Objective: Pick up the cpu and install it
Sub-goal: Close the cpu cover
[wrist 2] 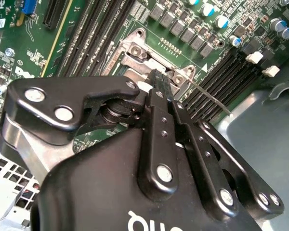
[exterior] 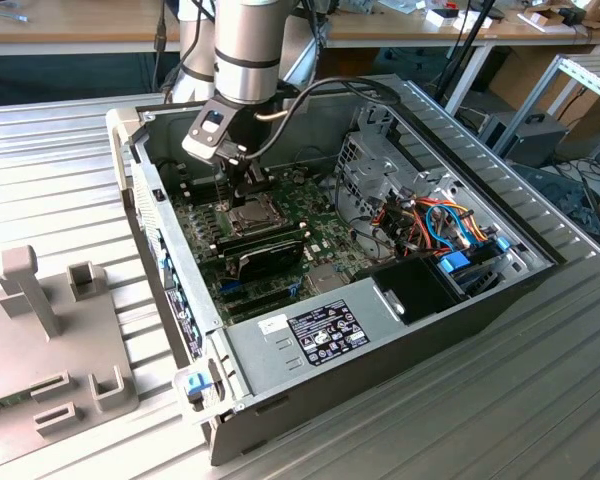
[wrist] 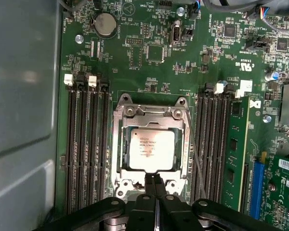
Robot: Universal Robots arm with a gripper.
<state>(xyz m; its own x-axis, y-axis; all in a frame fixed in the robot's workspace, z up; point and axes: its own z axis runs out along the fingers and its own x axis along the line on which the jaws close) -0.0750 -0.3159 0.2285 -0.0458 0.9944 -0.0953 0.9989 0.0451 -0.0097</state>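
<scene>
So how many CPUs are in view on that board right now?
1. The cpu lies in the socket frame, just beyond the shut fingers. Some of the board is hidden, so I can't rule out another.

Faint lines of small print stood on the metal top of the cpu [wrist: 149, 149], just beyond the fingers [wrist: 148, 184], too small to read. White lettering dotted the green motherboard [wrist: 135, 29] around them. Well away from the fingers, a black label [exterior: 325, 333] and a white sticker [exterior: 272, 323] on the power supply [exterior: 372, 298] carried tiny, unreadable print.
</scene>
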